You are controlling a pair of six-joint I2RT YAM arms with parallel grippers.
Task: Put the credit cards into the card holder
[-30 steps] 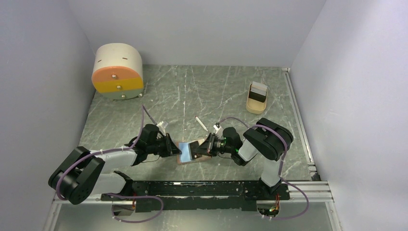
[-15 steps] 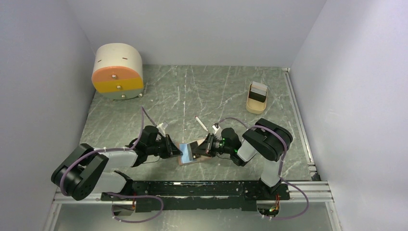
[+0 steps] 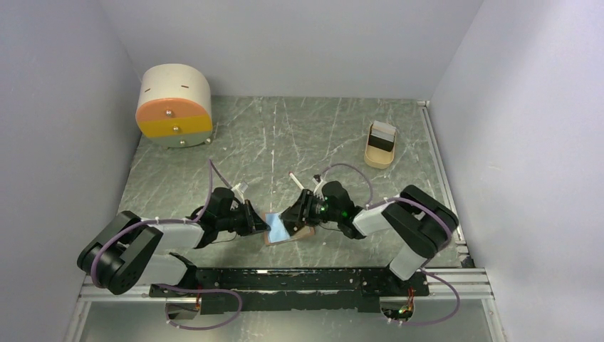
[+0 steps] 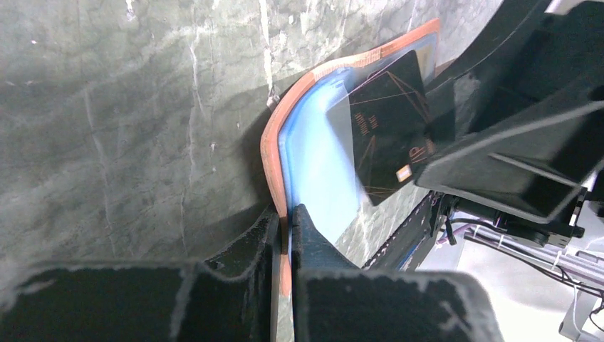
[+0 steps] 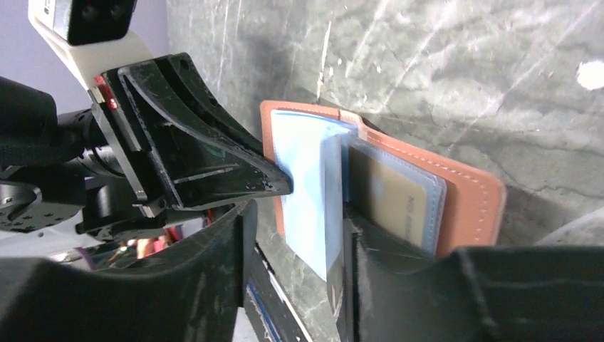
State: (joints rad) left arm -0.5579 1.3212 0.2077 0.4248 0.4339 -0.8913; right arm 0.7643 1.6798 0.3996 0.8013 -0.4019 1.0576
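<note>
The orange card holder (image 3: 306, 232) lies open near the table's front edge, its blue inner sleeve facing up. My left gripper (image 4: 283, 214) is shut on its left flap (image 4: 274, 135), lifting and curling it. My right gripper (image 5: 295, 217) reaches over the holder from the right, jaws apart. A black card with gold lines (image 4: 388, 121) stands partly in the blue sleeve and leans edge-on against the right gripper's right finger (image 5: 370, 249). A tan card (image 5: 399, 199) sits in the holder's right pocket. Another card, black with a white band (image 3: 382, 135), stands in a small tray.
A small tan tray (image 3: 379, 154) stands at the back right. A thin white stick (image 3: 298, 182) lies just behind the right gripper. A round cream and orange drawer box (image 3: 174, 105) stands at the back left. A metal rail (image 3: 441, 178) runs along the right edge.
My right arm has turned its gripper a little and is opening it over the holder. The left gripper has kept its hold on the flap.
</note>
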